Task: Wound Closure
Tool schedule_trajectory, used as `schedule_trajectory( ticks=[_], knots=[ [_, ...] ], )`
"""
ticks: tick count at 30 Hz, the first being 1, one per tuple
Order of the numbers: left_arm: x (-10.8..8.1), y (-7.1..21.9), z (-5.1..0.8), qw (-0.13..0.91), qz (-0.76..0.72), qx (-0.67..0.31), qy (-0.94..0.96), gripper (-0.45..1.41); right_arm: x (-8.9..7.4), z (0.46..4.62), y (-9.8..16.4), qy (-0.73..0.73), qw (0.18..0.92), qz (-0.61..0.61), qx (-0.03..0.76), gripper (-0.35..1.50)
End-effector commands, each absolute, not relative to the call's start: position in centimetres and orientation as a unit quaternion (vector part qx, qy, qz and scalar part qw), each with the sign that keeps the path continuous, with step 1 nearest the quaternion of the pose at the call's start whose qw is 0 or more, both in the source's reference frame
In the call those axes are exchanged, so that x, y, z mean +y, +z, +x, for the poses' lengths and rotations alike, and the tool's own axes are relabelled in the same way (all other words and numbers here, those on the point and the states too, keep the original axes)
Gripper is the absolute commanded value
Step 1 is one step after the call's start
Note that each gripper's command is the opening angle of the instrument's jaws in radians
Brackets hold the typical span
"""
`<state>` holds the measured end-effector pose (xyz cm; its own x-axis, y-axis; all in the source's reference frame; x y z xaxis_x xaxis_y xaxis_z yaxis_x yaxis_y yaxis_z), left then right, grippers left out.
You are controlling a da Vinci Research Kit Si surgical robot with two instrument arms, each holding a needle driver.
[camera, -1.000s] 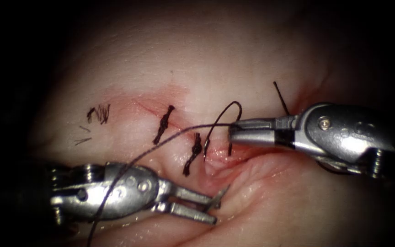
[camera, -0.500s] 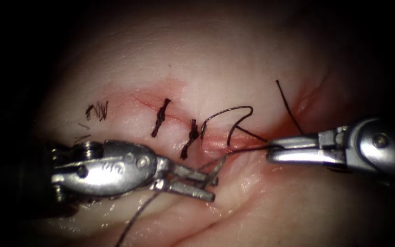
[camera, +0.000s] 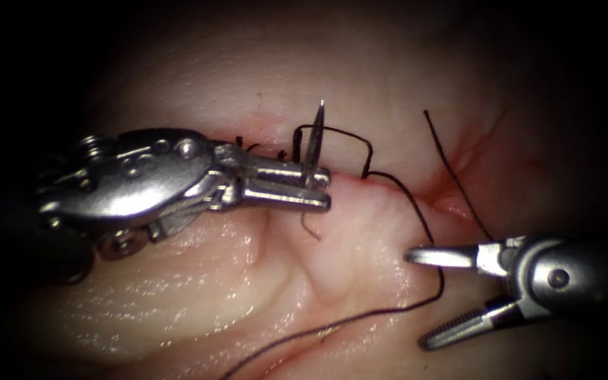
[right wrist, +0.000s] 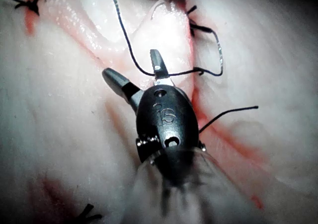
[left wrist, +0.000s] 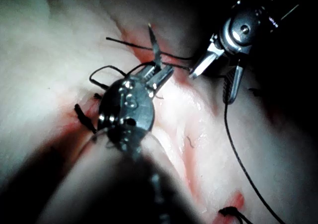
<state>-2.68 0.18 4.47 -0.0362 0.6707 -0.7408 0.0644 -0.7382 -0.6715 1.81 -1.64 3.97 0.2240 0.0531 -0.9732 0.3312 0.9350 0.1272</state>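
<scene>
left tool (left wrist: 158, 76) gripping needle (left wrist: 154, 44) — tissue (left wrist: 49, 60), thread (left wrist: 243, 164)

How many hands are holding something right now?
1. Left hand is shut on the needle near mid-curve, tip free of the tissue; right hand is open, holding nothing.

The only mark I can read is "1S", stamped on the right tool (right wrist: 144, 77) wrist housing just behind its fingers.
</scene>
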Motion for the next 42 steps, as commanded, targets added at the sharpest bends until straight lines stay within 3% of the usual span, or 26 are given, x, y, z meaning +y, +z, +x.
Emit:
schedule_trajectory(
  ticks=[1,17,24,30,32,38,39,40,42],
  knots=[
    [0.2,4.4,-2.72,0.234,-0.661,-0.282,0.655,-0.45,-1.6,1.88,3.9,-0.083,0.77,0.153,0.613,1.4],
    [0.3,3.6,-2.75,0.274,-0.709,-0.323,0.563,-0.45,-1.3,1.46,3.5,-0.048,0.765,0.164,0.621,1.45],
    [0.0,3.2,-2.76,0.265,-0.714,-0.338,0.552,-0.45,-1.0,1.12,3.4,0.093,0.719,0.211,0.656,1.45],
    [-0.1,2.9,-2.81,0.193,-0.744,-0.253,0.588,-0.45,-0.8,1.11,3.3,0.172,0.675,0.194,0.691,1.3],
    [-0.1,2.8,-2.82,0.17,-0.744,-0.22,0.608,-0.45,-0.8,1.24,3.3,0.186,0.671,0.197,0.69,1.13],
    [-0.2,2.6,-2.81,0.136,-0.742,-0.177,0.632,-0.45,-0.8,1.68,3.3,0.282,0.711,0.156,0.625,0.98],
    [-0.2,2.6,-2.79,0.132,-0.743,-0.17,0.634,-0.45,-0.9,1.73,3.3,0.291,0.716,0.156,0.615,0.88],
    [-0.3,2.6,-2.77,0.131,-0.742,-0.164,0.637,-0.45,-1.0,1.77,3.3,0.293,0.719,0.161,0.609,0.73],
    [-0.3,2.5,-2.71,0.123,-0.742,-0.154,0.641,-0.45,-1.1,1.85,3.4,0.284,0.727,0.171,0.601,0.02]
  ],
)
